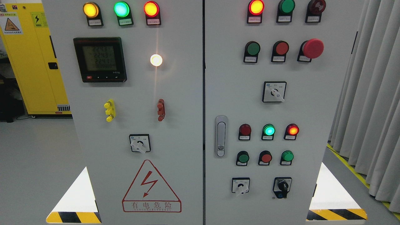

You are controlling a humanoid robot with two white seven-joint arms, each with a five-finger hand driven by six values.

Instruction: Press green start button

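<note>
The head view shows no robot hand, so neither hand's state can be told and nothing can be placed relative to one. A green button (252,48) sits on the right cabinet door (328,103), touching nothing, left of a red button (282,48) and a red mushroom stop (313,48).

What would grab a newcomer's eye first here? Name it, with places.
Probably the red mushroom-head emergency stop jutting from the right door's upper right, and the glowing white lamp on the left door beside the digital meter. Next, the red lightning warning triangle at the left door's bottom. No robot hand is in view.
</note>
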